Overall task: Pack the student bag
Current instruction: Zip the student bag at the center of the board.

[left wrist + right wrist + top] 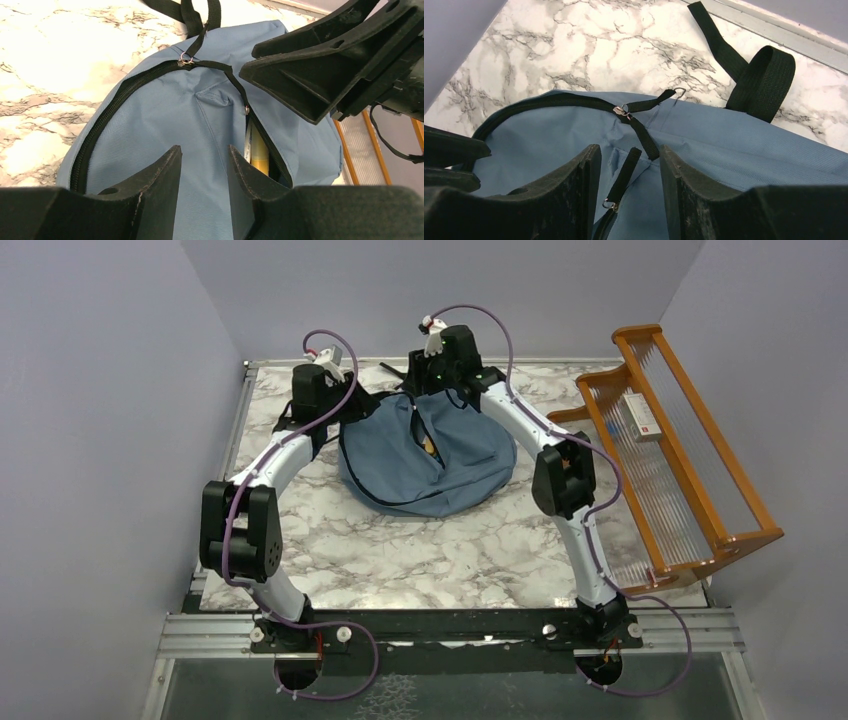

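Blue fabric fills most of both wrist views. The backpack [425, 455] lies flat on the marble table [400, 550], toward the far side, with the two arms bent in over its far end. From above it reads as a rounded mound with a dark slit running down its middle.

The left gripper [204, 152] hovers just over the cloth, its jaws apart and only bare fabric showing in the gap between them. The right gripper [629, 150] hangs close over the same end of the bag, its jaws also apart. A short black pull strap [624, 172] with a metal ring at its end lies loose in that gap; whether either finger touches it cannot be told. In the left wrist view the right gripper's black fingers [320, 65] reach in from the upper right, above the bag.

A black zipper [112, 107] curves along the bag's edge up to a small metal ring [186, 60]. To the right of the left gripper the opening gapes a little, and a yellow object [258, 150] shows inside it. Black carrying straps [754, 75] trail off the far end onto the marble.

An orange wooden rack [690, 440] stands at the table's right edge, well apart from the bag, with a small white box [640, 418] resting on it.
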`<action>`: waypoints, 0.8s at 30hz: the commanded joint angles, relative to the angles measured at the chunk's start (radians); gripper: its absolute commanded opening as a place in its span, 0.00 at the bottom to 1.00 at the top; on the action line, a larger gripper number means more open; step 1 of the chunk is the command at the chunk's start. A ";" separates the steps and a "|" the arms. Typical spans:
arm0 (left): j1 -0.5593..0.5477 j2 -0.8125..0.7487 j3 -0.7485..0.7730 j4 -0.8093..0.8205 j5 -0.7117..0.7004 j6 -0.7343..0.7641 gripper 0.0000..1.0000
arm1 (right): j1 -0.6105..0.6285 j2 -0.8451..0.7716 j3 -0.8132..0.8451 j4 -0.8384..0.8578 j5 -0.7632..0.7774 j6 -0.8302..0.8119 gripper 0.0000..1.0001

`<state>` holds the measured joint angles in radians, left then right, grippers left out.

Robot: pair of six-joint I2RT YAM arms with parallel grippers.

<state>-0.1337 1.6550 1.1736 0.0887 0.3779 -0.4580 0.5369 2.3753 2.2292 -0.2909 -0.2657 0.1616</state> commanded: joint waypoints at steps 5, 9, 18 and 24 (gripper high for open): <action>0.003 0.003 -0.012 0.046 0.054 -0.020 0.40 | 0.005 0.059 0.090 -0.066 0.018 -0.045 0.47; 0.003 0.008 -0.012 0.046 0.060 -0.021 0.40 | 0.005 0.083 0.101 -0.078 0.010 -0.043 0.45; 0.003 0.011 -0.007 0.046 0.068 -0.021 0.39 | 0.005 0.120 0.133 -0.097 -0.025 -0.018 0.45; 0.003 0.011 -0.003 0.044 0.073 -0.021 0.39 | 0.005 0.148 0.159 -0.117 -0.037 -0.010 0.44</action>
<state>-0.1329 1.6554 1.1706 0.1051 0.4225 -0.4744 0.5369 2.4859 2.3318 -0.3794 -0.2752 0.1390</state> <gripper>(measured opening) 0.395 0.445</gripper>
